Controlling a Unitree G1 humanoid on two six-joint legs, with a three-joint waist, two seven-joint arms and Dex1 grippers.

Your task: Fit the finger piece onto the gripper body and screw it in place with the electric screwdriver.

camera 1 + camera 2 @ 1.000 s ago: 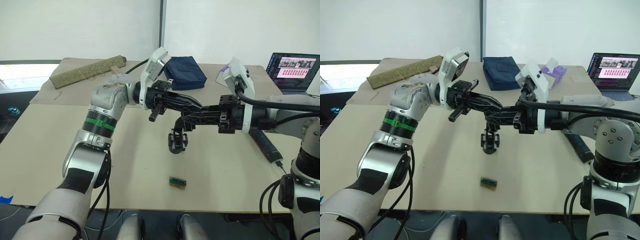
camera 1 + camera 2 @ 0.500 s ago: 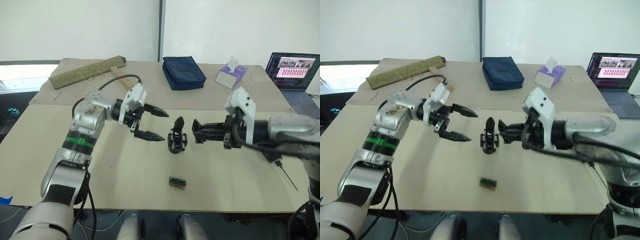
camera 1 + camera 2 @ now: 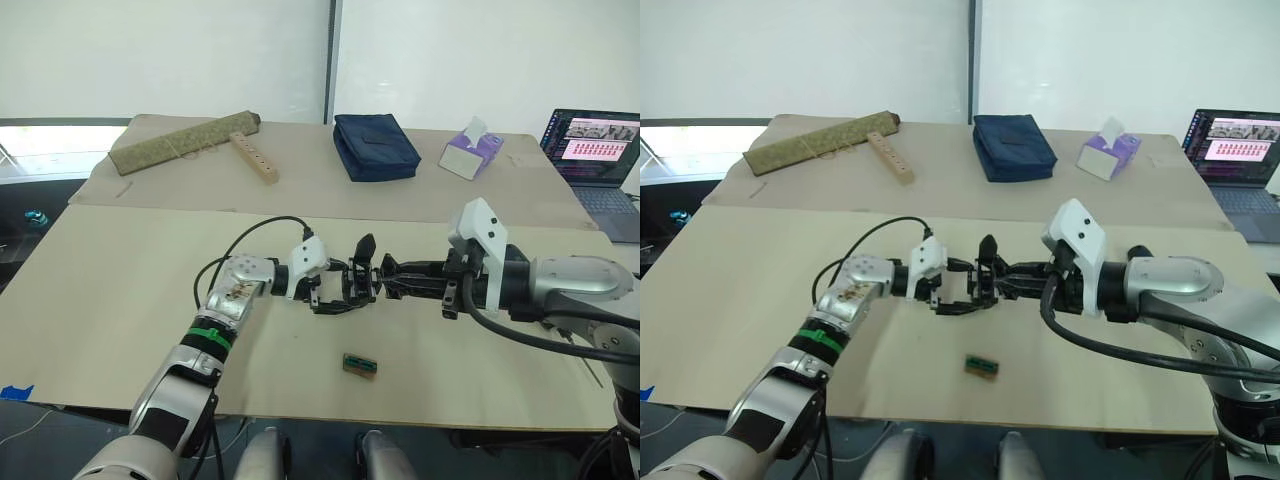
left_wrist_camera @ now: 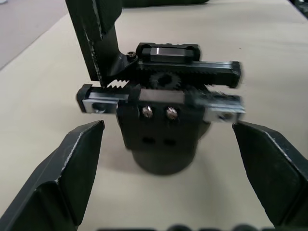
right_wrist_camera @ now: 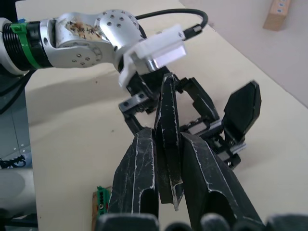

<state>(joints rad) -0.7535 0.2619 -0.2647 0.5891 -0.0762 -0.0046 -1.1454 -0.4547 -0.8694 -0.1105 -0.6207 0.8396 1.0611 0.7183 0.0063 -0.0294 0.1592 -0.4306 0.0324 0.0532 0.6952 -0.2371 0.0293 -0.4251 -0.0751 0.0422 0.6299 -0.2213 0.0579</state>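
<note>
Evidently the right gripper [image 5: 166, 144] pinches the finger piece [image 5: 168, 125] beside the gripper body [image 4: 163, 115].

Bright, even light; soft shadows; left wrist close-up blurred.

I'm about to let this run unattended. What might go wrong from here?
The open left gripper straddles the chunky black plastic gripper body without clamping it, so a push may tip or slide it.

The right gripper pinches the small black pointed finger piece by its narrow sides; it may twist or slip during fitting.
</note>
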